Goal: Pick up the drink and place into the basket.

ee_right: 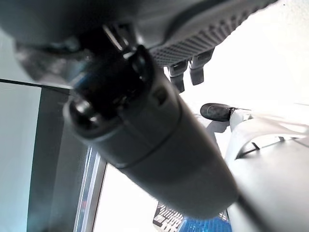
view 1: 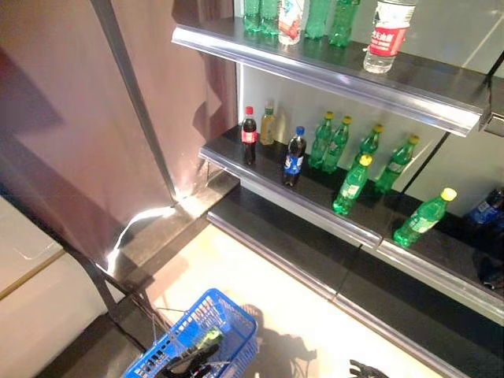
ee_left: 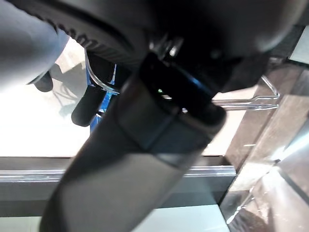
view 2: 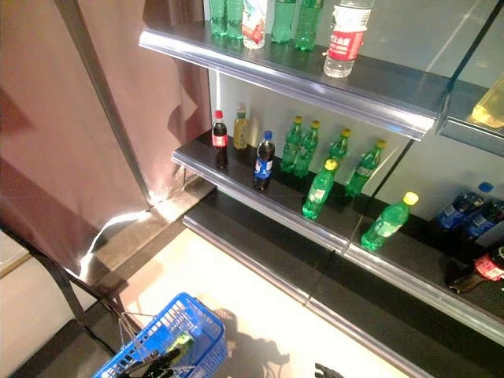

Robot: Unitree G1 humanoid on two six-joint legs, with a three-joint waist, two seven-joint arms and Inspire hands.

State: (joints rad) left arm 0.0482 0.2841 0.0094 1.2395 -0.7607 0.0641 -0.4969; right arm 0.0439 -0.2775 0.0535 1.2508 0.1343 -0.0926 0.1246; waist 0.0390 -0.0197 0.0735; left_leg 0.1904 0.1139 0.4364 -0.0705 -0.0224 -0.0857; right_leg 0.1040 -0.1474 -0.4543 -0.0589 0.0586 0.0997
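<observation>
A blue wire-handled basket (view 1: 228,331) hangs low at the left, and a green drink bottle (view 1: 209,337) lies inside it. My left hand (view 1: 186,364) is at the basket's near rim. In the left wrist view its fingers (ee_left: 89,104) curl round the basket's metal handle (ee_left: 98,79). Only the fingertips of my right hand (view 1: 367,368) show at the bottom edge, low and right of the basket, with nothing in them. In the right wrist view its fingers (ee_right: 186,72) are relaxed and empty. Several green bottles with yellow caps (view 1: 351,185) stand on the middle shelf (view 1: 315,213).
A cola bottle (view 1: 249,135), a yellow bottle (view 1: 268,124) and a dark blue-labelled bottle (view 1: 294,157) stand at the middle shelf's left end. The top shelf (view 1: 331,79) holds more bottles. A brown panel (view 1: 94,118) with a metal post stands at the left.
</observation>
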